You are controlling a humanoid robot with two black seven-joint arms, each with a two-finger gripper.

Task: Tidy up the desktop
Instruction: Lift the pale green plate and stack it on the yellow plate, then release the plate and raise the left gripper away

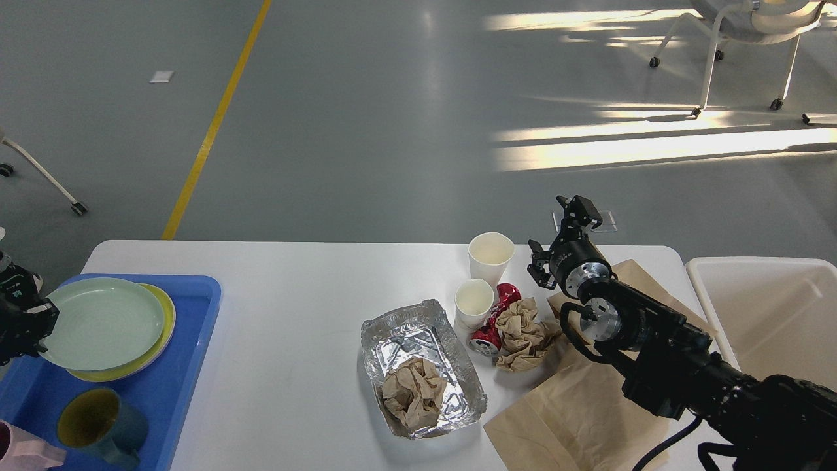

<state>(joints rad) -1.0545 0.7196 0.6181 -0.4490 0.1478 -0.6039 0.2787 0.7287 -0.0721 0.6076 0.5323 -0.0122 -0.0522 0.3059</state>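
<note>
Table (294,294): white, fills the lower view. Blue tray (189,366), left edge, plates stacked. Brown paper (575,405), right. Foil tray (418,366), centre. Right tool (552,245): fingers spread wide, empty, beside paper cups (490,255). Left tool (23,320): state cannot be told.

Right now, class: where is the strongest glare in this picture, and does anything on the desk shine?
Head view: sunlight streaks glare on the floor at upper right; on the desktop the foil tray glints, while the white surface stays evenly lit with soft shadows; focus is sharp throughout.
</note>
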